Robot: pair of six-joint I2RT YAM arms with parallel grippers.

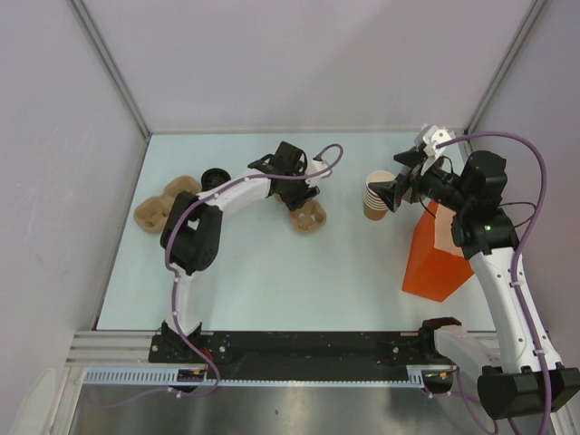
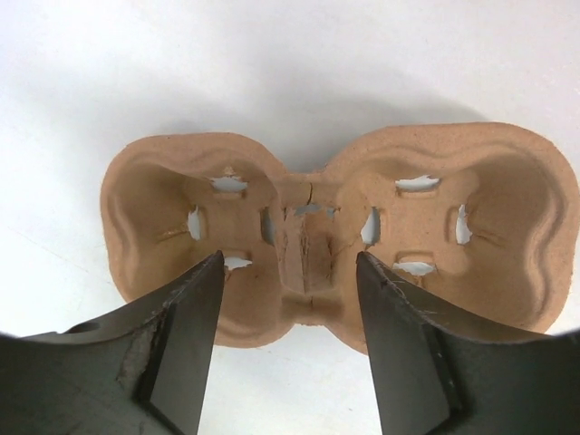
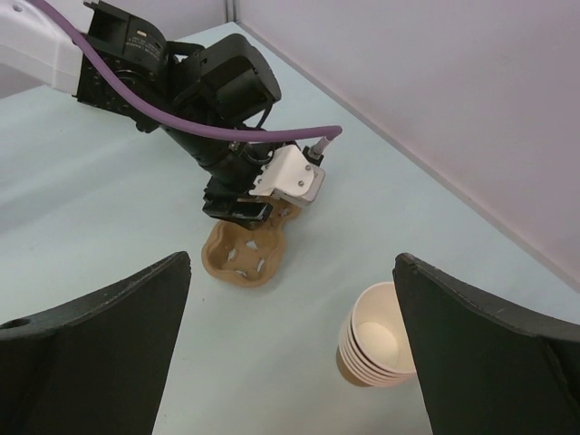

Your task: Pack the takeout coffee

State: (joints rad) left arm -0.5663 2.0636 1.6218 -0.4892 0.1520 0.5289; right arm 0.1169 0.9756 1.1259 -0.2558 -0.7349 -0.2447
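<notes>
While left pincer (image 2: 290, 260) hovers over carrier (image 2: 507, 208), lid (image 1: 215, 178) apart

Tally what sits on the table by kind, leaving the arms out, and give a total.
Pulp cup carriers: 2
Stack of tan paper cups: 1
Black lid: 1
Orange box: 1
Total: 5

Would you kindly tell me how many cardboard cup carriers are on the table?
2 carriers: one in the middle, one near the left edge beside the black lid; more may be stacked there.
</notes>
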